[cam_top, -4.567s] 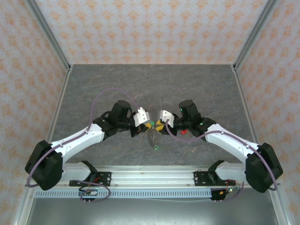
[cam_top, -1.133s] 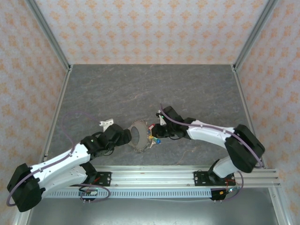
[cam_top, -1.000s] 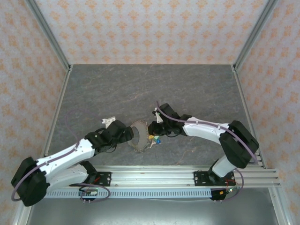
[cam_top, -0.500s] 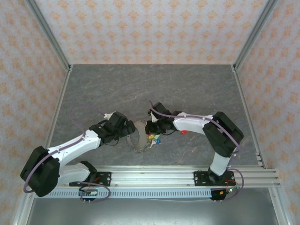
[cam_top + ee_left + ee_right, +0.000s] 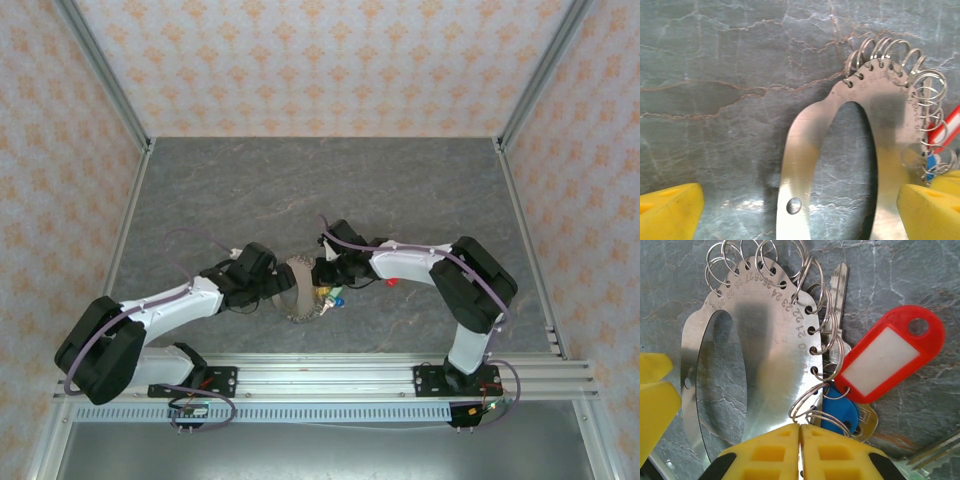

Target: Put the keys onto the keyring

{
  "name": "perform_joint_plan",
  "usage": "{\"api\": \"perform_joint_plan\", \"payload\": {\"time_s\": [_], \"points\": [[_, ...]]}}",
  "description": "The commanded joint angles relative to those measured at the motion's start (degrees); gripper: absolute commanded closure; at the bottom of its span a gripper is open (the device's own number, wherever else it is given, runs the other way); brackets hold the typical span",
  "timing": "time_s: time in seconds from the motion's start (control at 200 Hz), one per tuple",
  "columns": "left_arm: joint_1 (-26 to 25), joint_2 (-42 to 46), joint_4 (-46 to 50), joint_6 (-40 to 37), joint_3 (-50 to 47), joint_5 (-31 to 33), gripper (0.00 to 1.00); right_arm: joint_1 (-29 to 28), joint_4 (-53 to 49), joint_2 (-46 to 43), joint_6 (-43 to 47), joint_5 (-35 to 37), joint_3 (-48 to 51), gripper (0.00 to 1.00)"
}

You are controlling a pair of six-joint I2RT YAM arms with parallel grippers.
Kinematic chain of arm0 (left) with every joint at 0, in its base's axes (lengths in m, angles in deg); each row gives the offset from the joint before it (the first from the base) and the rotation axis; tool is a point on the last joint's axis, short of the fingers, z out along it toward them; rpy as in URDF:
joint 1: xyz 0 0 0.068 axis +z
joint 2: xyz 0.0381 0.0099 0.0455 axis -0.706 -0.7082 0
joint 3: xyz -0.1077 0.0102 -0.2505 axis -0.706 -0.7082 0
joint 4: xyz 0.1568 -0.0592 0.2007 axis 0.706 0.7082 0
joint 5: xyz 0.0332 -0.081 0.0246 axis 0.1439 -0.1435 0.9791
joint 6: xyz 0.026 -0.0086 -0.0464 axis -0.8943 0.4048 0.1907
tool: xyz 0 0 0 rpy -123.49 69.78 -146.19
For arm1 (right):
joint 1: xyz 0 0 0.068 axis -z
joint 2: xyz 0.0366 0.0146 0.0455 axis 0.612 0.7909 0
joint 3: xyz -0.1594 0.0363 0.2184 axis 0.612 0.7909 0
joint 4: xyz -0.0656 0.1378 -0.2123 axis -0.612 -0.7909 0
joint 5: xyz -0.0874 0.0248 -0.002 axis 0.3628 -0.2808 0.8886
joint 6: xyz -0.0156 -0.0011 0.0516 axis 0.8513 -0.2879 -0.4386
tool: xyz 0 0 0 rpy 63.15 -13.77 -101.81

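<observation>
Keyring (image 5: 765,340) flat on bench (image 5: 900,270), keys (image 5: 840,412) ringed along its edge. Left hand (image 5: 800,200) open, straddling it; right hand (image 5: 800,429) closed beside keys.

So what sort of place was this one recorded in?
Probably a purpose-built robot test cell: a grey marbled tabletop boxed in by orange patterned wall panels and aluminium frame posts, with two robot arms bolted to a metal rail at its near edge.

Grey veined stone-look tabletop (image 5: 300,190), papered booth
Peach floral-patterned walls (image 5: 320,60) stand behind and beside it; a silver aluminium rail (image 5: 330,374) lines its near edge.
</observation>
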Motion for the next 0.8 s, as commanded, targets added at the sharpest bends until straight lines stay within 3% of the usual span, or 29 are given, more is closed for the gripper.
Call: {"api": "perform_joint_plan", "payload": {"time_s": [0.0, 0.205, 0.4, 0.475, 0.796], "points": [[0.3, 1.1, -4.0, 2.1, -1.9, -1.8, 0.06, 0.6, -2.7, 2.6, 0.0, 2.8, 3.3, 0.90], [0.3, 1.9, -4.4, 5.2, -3.2, -3.1, 0.25, 0.7, -1.6, 2.7, -0.4, 2.5, 4.1, 0.90], [0.3, 2.8, -5.9, 7.0, -3.7, -4.4, 0.30, 0.8, -0.9, 2.5, -0.5, 2.4, 4.7, 0.90], [0.3, 2.6, -6.3, 7.2, -3.6, -4.7, 0.36, 1.2, -0.8, 2.5, -0.6, 2.2, 5.0, 0.90], [0.3, 0.3, -7.1, 8.3, -3.8, -5.0, 0.34, 2.0, 0.8, 2.2, -1.2, 0.9, 6.2, 0.90]]}}
